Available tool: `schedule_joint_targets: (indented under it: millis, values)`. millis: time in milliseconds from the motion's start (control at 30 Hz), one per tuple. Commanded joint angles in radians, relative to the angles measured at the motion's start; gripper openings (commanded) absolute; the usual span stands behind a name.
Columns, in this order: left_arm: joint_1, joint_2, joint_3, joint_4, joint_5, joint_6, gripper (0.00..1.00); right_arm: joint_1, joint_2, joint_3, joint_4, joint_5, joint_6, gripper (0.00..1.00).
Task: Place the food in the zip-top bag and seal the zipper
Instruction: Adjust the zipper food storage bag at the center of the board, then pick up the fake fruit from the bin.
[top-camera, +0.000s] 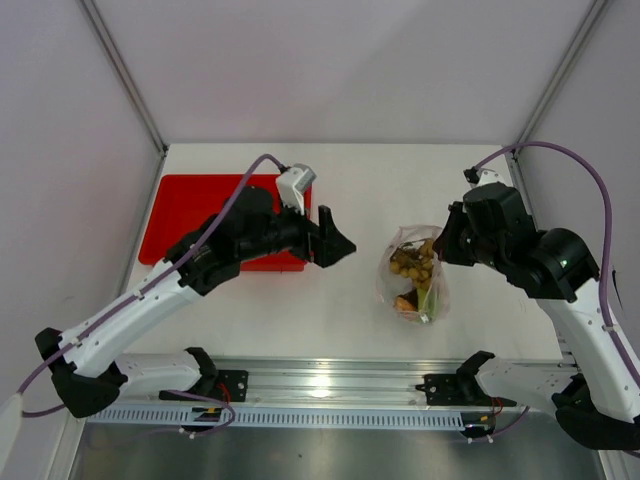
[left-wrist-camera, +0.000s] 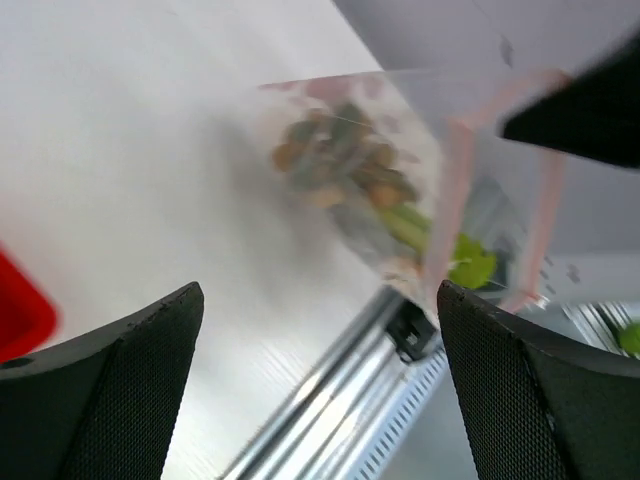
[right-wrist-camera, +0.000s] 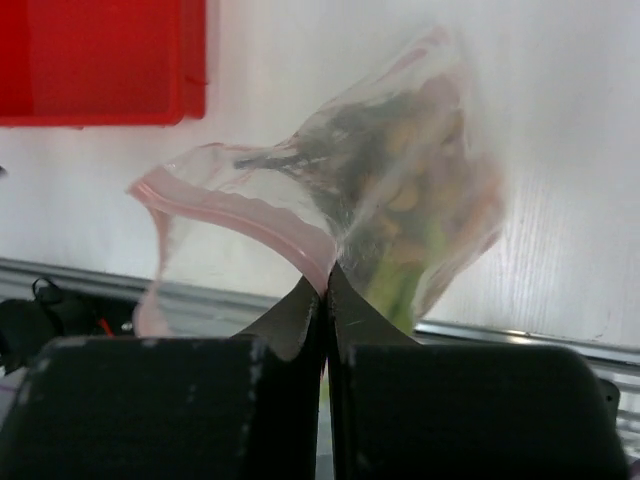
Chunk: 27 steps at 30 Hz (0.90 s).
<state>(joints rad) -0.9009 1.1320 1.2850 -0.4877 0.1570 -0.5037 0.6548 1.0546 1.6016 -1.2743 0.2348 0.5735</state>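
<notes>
Since the food (top-camera: 413, 265) is inside the bag (top-camera: 432, 298), held up off the worktop (top-camera: 350, 190) between the arms, sealing looks the step in hand. The right tool (right-wrist-camera: 326, 292) pinches the zipper (right-wrist-camera: 240, 210), closed tight; the left tool (top-camera: 337, 245) gapes wide, empty. Next, probably, the left must take the zipper's far end and press it together.

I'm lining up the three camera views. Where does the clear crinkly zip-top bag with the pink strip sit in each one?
Top external: the clear crinkly zip-top bag lies right of centre, between the arms.
Left wrist: the bag is upper centre-right, blurred.
Right wrist: the bag fills the centre, its mouth edge pinched in the shut right gripper.
Shared landmark: the flat red plastic tray, at the left in every view.
</notes>
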Motion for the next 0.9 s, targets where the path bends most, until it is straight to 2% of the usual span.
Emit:
schedule_joint_targets:
  millis: [0, 233, 367, 567, 733, 767, 867]
  values:
    - [0.132, -0.015, 0.020, -0.014, -0.097, 0.053, 0.99, -0.038, 0.021, 0.049, 0.026, 0.044, -0.061, 0.00]
    - [0.339, 0.083, 0.007, 0.003, -0.255, -0.097, 1.00, -0.081, 0.062, 0.050, 0.072, 0.003, -0.101, 0.00]
    - [0.413, 0.278, 0.065, -0.037, -0.352, -0.189, 0.99, -0.096, 0.087, 0.052, 0.089, 0.005, -0.126, 0.00]
    - [0.494, 0.555, 0.279, -0.087, -0.355, -0.263, 1.00, -0.124, 0.119, 0.044, 0.121, -0.008, -0.158, 0.00]
    - [0.537, 0.788, 0.430, -0.225, -0.418, -0.427, 0.99, -0.144, 0.140, 0.044, 0.136, -0.022, -0.182, 0.00]
    - [0.548, 0.817, 0.497, -0.253, -0.421, -0.471, 0.99, -0.147, 0.143, 0.043, 0.139, -0.022, -0.184, 0.00]
    - [0.566, 0.885, 0.537, -0.279, -0.413, -0.537, 1.00, -0.159, 0.147, 0.028, 0.148, -0.026, -0.193, 0.00]
